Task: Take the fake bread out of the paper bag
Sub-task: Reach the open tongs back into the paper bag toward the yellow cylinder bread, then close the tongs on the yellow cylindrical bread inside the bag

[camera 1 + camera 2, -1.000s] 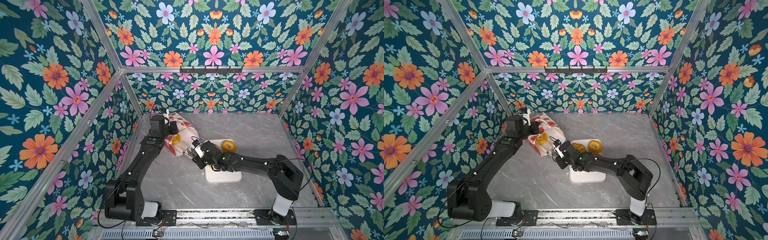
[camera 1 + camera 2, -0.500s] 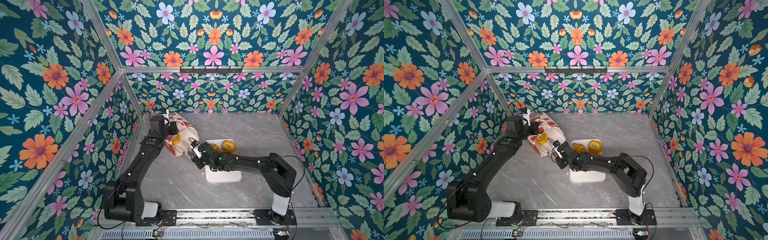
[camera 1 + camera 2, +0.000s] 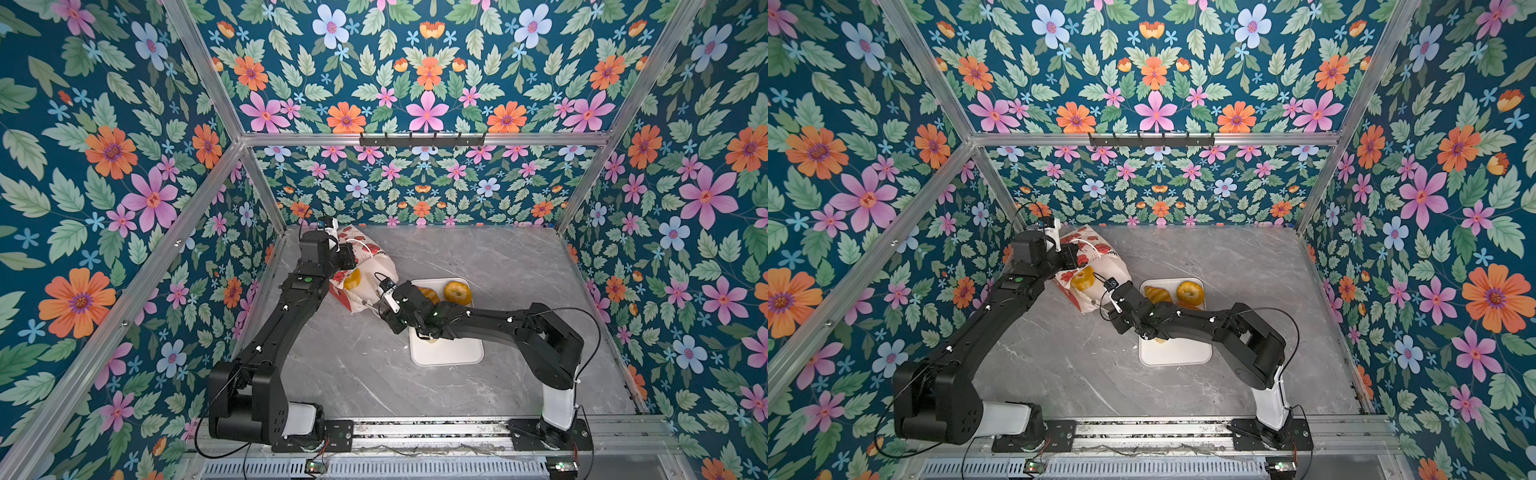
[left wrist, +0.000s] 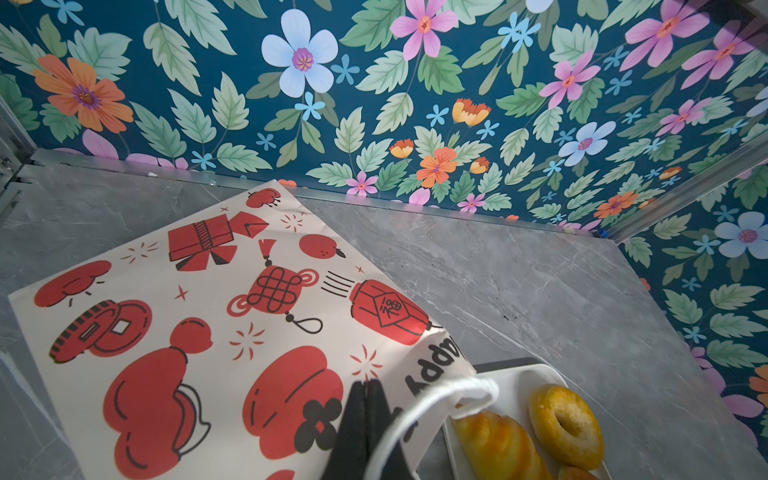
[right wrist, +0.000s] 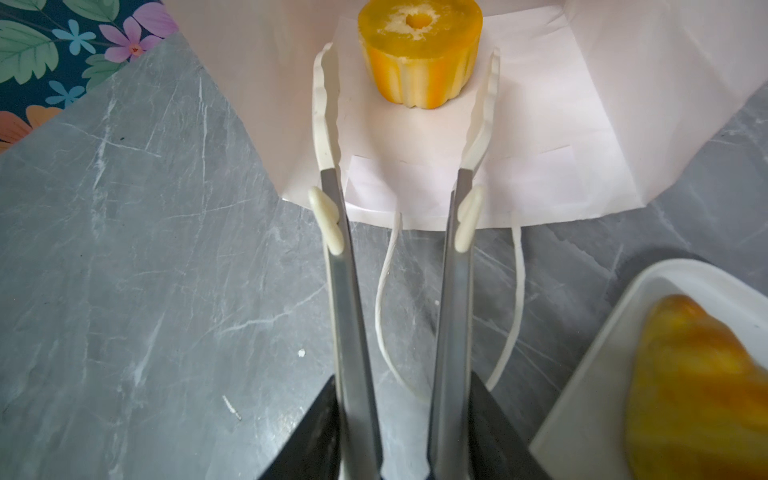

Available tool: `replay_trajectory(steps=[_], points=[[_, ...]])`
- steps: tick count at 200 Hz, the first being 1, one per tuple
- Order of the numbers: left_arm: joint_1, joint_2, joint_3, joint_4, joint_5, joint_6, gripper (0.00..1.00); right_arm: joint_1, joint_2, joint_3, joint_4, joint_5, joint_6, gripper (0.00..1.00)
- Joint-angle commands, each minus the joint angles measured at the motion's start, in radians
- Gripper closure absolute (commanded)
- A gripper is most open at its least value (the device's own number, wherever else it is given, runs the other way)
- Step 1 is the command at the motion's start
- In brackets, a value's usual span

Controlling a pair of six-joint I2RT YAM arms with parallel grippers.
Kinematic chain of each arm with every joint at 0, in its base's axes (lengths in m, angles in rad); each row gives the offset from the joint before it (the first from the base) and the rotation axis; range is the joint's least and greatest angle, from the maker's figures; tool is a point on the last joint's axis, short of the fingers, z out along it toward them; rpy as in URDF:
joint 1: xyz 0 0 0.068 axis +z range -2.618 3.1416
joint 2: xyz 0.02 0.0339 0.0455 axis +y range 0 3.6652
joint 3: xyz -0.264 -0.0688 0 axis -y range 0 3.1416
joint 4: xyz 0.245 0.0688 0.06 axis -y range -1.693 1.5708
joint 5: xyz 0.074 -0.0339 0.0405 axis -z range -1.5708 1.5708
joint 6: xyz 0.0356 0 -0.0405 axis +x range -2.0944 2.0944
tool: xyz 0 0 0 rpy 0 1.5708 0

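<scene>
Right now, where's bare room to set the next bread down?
Bare: tray near end; table left of the tray, nearer than the bag; table behind the tray. Crowded: tray far end, with croissant and bagel; bag mouth, with the tongs.

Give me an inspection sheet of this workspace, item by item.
Surface: grey marble tabletop.
Job's things: paper bag on its side; ridged yellow pastry in its mouth; croissant and bagel on white tray.
Clutter: small white scraps on tabletop.
Grippers: left gripper shut on bag's edge; right gripper holds tongs, tips open either side of the pastry.
Cables: black cable loops over right arm.
Surroundings: floral walls, aluminium frame.
</scene>
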Motion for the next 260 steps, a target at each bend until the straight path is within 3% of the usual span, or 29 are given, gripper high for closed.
replay_trajectory(steps=[1, 181, 260], points=[[0.000, 0.001, 0.006, 0.000, 0.004, 0.004, 1.00, -0.006, 0.010, 0.019, 0.044, 0.008, -0.021, 0.55], [0.001, 0.002, 0.010, -0.005, 0.004, 0.007, 1.00, -0.027, 0.211, 0.247, -0.026, 0.007, -0.071, 0.54], [0.001, 0.008, 0.009, -0.006, 0.001, 0.008, 1.00, -0.028, 0.214, 0.250, 0.009, -0.004, -0.084, 0.66]])
